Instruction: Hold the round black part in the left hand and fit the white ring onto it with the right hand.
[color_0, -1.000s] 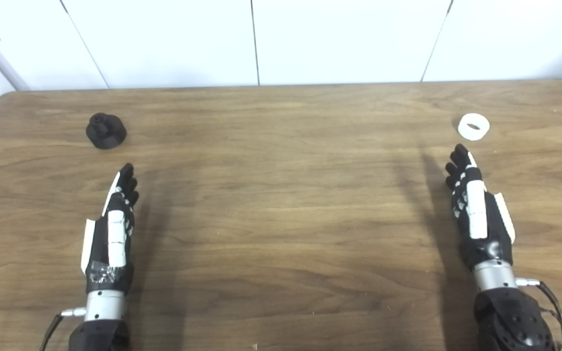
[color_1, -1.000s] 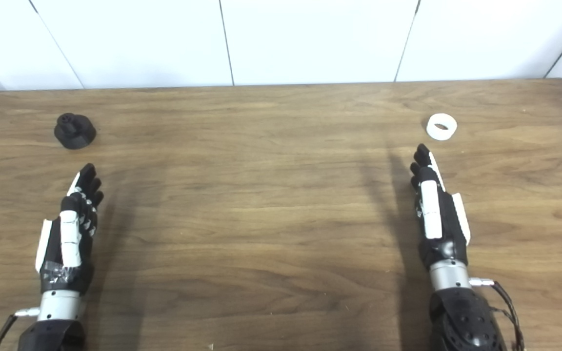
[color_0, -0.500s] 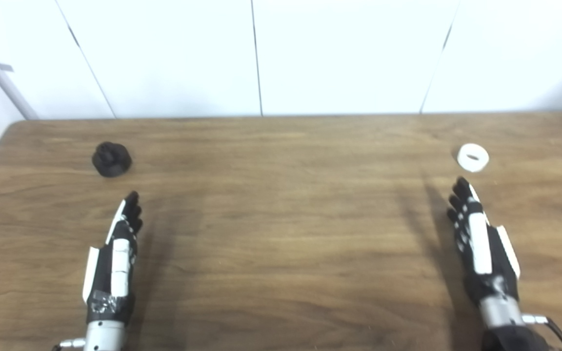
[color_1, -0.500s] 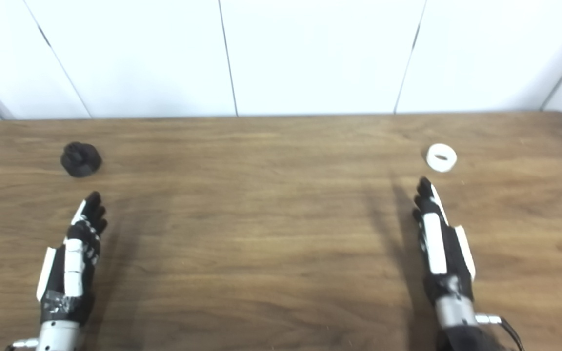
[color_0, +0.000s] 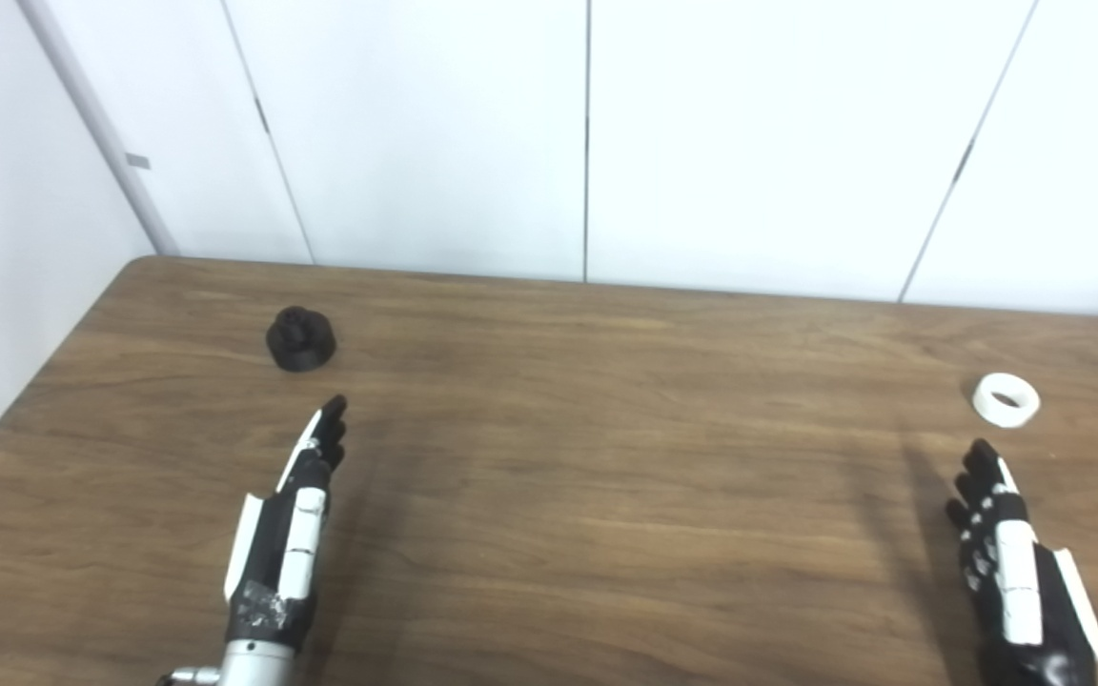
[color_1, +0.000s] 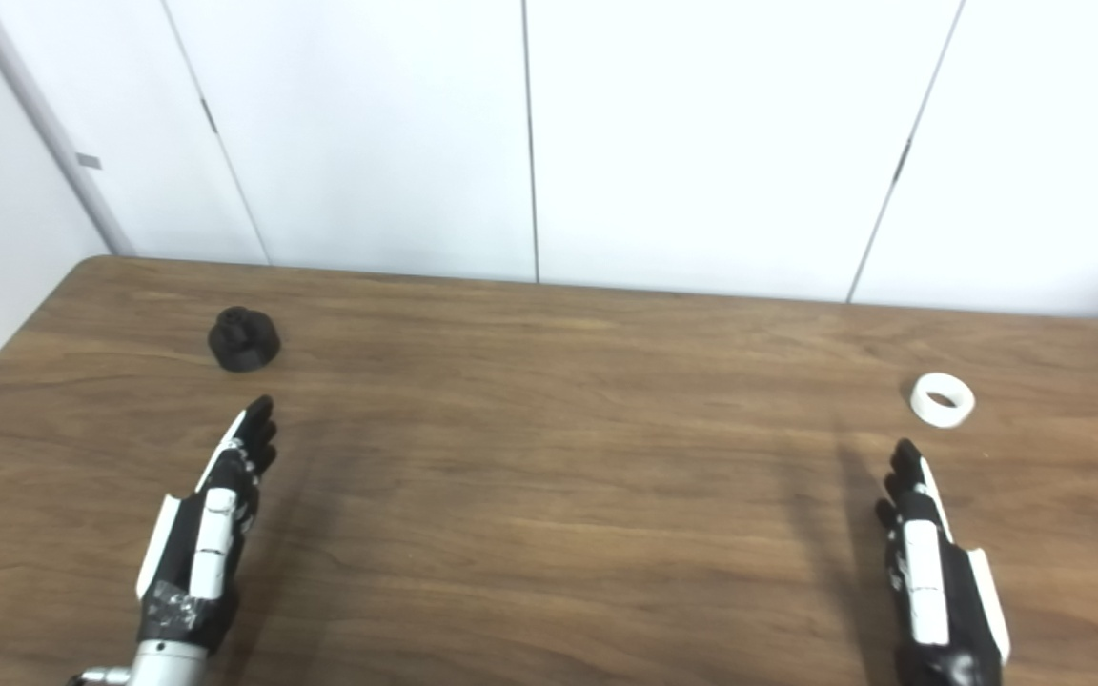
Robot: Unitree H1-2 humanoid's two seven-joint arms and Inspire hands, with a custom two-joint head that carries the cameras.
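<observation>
Round black plastic part (color_0: pixel 300 338) far left on wooden table (color_0: pixel 606 457), small white ring (color_0: pixel 1006 399) far right, left hand (color_0: pixel 287 534) and right hand (color_0: pixel 1016 572) both empty, fingers straight, seemingly hovering.

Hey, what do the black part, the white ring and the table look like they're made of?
Round black part: probably matte plastic, since it shows no shine; maybe printed, too small to tell. White ring: likely plastic too, uniformly opaque white with a dull surface. Table: wood or wood-look laminate, with brown grain streaks and a smooth, faintly satin top.
</observation>
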